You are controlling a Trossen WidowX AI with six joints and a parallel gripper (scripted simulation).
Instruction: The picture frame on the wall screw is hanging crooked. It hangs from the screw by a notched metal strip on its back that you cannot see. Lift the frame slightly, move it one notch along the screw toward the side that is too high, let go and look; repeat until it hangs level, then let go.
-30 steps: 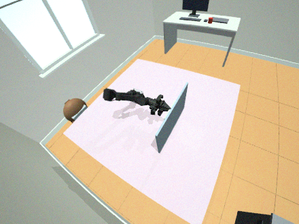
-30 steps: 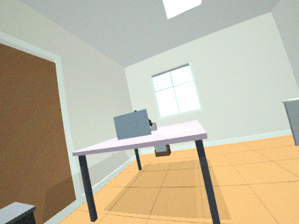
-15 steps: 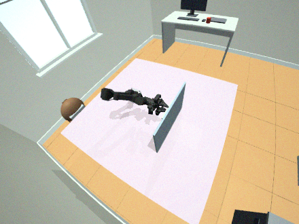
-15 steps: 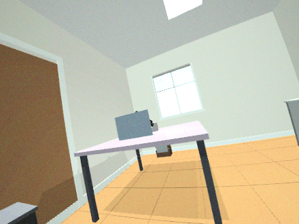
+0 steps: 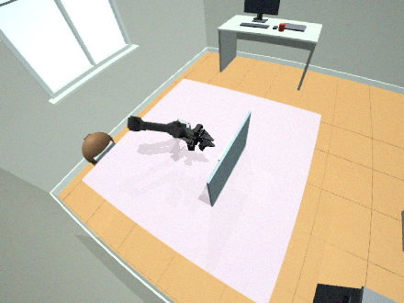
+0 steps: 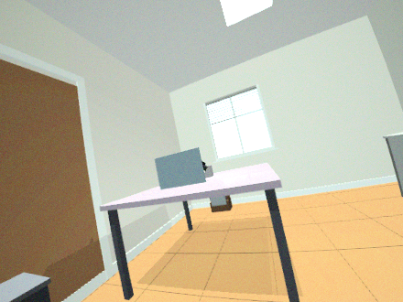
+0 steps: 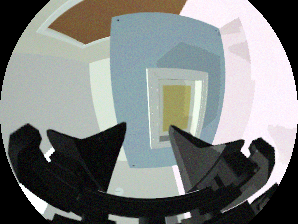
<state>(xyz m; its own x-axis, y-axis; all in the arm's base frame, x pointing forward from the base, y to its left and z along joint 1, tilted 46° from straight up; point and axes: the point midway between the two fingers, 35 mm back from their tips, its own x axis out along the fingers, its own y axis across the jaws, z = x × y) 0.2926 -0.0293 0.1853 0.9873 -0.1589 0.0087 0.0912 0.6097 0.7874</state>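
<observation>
From above, the black gripper (image 5: pixel 208 140) (image 7: pixel 148 127) stands apart from the blue panel (image 5: pixel 230 158) (image 6: pixel 180 168) (image 7: pixel 135 55), which rises upright on the pale table (image 5: pixel 161 184) (image 6: pixel 192 198). Only the wrist view shows the picture frame (image 7: pixel 153 107), pale-rimmed with a yellow centre, hanging on the panel's near face and tilted against its edges; the fingers are parted with nothing between them. The exterior view gives just the panel's plain back, which hides most of the arm (image 5: pixel 156 126) (image 6: pixel 204 166).
</observation>
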